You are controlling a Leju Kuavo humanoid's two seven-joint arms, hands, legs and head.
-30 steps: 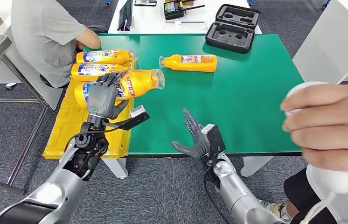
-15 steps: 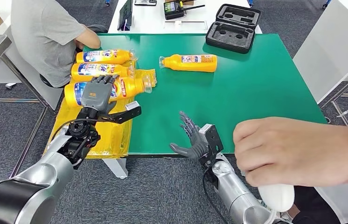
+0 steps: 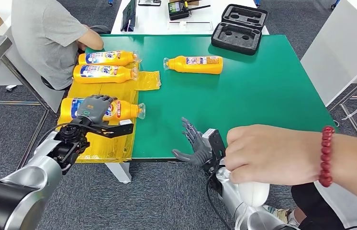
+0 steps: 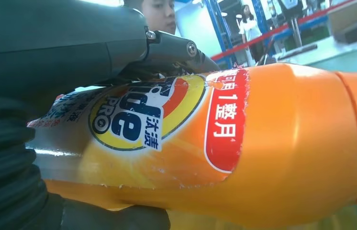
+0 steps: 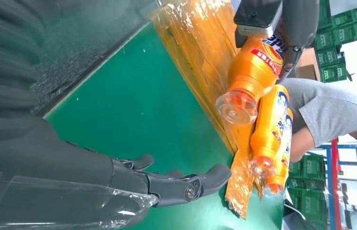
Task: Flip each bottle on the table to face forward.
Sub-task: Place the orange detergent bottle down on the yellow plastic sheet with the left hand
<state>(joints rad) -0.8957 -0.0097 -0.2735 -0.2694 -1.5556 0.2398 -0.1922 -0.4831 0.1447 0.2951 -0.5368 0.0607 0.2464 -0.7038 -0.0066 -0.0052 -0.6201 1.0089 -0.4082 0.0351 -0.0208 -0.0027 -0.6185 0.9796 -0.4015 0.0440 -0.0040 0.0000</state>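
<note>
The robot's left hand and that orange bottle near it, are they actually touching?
Touching. The left wrist view shows the left hand wrapped around the orange bottle, fingers pressed against its label.

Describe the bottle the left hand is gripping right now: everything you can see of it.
The gripped bottle is orange plastic, glossy, with a clear cap at its end. Its label shows a round yellow, orange and blue logo and a red panel with white characters; the label's edge looks a little torn in the left wrist view. It lies on its side over the yellow plastic sheet at the green table's left edge, cap pointing toward the table's middle. The left hand grips its body. Whether it rests on the sheet is unclear.
</note>
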